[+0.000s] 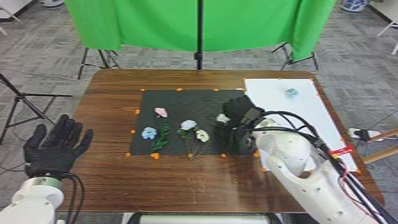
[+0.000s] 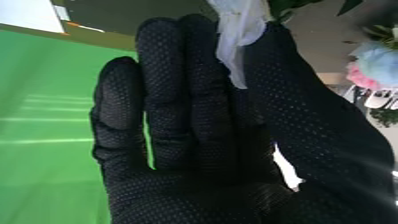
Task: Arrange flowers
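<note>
In the head view my right hand (image 1: 238,108) is over the right part of the black mat, beside a white flower (image 1: 222,118) with dark leaves below it. The right wrist view has my right hand (image 2: 200,125) with the white flower's petals (image 2: 240,30) pinched between thumb and fingers. Left of it on the mat lie a cream flower (image 1: 202,135), a pale blue-white flower (image 1: 188,125), a blue flower (image 1: 149,133) and a pink flower (image 1: 161,112). My left hand (image 1: 55,149) is open, palm down, at the table's left edge.
The black mat (image 1: 191,99), edged with orange marks, lies on the brown table (image 1: 178,185). A white sheet (image 1: 266,90) covers the right side, with a small pale blue object (image 1: 291,92) near its far end. A green cloth (image 1: 151,25) hangs behind the table.
</note>
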{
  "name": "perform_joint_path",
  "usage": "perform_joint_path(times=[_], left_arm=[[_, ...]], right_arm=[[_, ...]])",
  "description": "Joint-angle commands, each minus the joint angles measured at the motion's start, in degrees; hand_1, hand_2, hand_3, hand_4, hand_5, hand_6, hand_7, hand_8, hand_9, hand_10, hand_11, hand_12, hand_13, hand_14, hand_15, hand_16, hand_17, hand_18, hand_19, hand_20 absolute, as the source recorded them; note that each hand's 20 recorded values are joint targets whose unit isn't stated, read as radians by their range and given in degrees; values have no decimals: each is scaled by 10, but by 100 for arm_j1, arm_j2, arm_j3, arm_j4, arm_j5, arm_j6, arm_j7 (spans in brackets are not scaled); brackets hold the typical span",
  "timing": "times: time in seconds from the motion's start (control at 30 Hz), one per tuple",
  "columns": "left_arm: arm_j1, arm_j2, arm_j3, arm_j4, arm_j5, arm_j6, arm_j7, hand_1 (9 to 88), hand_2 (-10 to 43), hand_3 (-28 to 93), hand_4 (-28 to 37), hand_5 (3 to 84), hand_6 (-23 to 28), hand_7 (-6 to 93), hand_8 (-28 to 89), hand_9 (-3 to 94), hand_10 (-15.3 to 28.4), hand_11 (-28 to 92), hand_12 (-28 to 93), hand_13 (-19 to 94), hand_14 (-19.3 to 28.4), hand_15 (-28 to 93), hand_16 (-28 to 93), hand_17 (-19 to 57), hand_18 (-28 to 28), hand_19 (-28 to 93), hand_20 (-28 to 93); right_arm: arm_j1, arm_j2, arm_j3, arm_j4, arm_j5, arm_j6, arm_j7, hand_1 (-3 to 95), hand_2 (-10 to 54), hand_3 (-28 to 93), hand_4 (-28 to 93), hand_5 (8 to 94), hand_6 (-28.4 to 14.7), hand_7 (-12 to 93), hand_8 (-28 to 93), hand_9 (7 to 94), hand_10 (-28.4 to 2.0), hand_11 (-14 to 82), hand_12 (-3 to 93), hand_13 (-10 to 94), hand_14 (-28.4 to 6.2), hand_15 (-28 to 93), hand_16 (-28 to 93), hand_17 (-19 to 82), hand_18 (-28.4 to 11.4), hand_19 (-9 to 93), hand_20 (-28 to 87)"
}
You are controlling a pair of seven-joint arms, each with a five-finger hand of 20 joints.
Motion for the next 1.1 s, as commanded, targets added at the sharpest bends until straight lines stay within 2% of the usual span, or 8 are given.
perform_joint_path(times=[0.03,0.33,0.4,0.47,0.63,0.77,0.97,1.1], left_arm=[[9,-44,23,27,-38,68,-98,278,163,769,-283,540,96,231,-113,481,168,386,164,350,194,637,-65,-46,183,470,247],[42,-71,17,25,-62,22,-147,281,177,770,-283,538,96,231,-114,479,167,386,164,349,193,638,-65,-45,186,471,245],[43,-98,-29,39,-4,-33,-320,283,173,768,-283,536,96,231,-113,478,167,386,164,349,193,638,-65,-46,187,471,245],[60,-117,-52,34,44,-57,-386,287,174,765,-283,534,95,232,-113,476,167,385,164,348,191,637,-65,-46,189,470,244],[89,-161,-130,36,67,-85,-534,289,169,763,-283,531,96,230,-113,471,168,384,165,343,192,637,-64,-47,195,469,240],[80,-176,-123,59,72,-129,-557,291,155,759,-283,515,96,224,-112,463,169,384,164,336,191,637,-65,-47,199,469,236],[113,-171,-99,43,62,-131,-529,293,147,757,-283,513,97,222,-109,459,168,384,163,336,190,635,-66,-48,198,469,230],[102,-162,-59,61,32,-113,-507,294,147,756,-283,515,97,222,-110,460,169,384,163,336,190,634,-66,-49,193,468,229]], right_arm=[[-49,16,-13,-75,176,167,223,567,-95,720,-283,713,-5,321,-35,816,-100,92,391,687,-61,400,414,311,-223,779,361],[-69,-42,132,-144,256,-148,345,531,-95,745,-283,660,-4,233,-90,772,-107,125,346,669,-69,418,391,306,-222,776,351],[-164,-11,199,-248,431,-9,426,500,-95,763,-283,645,-6,222,-144,746,-116,173,299,662,-80,439,365,304,-223,777,348],[-263,11,291,-376,453,30,465,455,-95,792,-283,637,-12,210,-143,726,-128,228,238,658,-96,469,315,304,-224,778,345],[-355,74,443,-573,894,79,765,420,-95,809,-283,617,-19,195,-140,715,-139,244,198,655,-109,495,243,304,-225,780,340],[-266,72,601,-494,1116,253,1103,413,-95,815,-283,561,-30,174,-135,698,-146,240,197,646,-117,499,238,303,-229,781,335],[128,-82,957,254,1264,749,1600,395,-95,835,-283,486,-46,173,-132,567,-177,203,173,527,-149,472,183,278,-224,724,279],[330,-116,1112,771,1257,1078,1803,385,-95,856,-283,395,-66,187,-141,413,-196,160,138,387,-170,377,105,245,-219,618,161]])
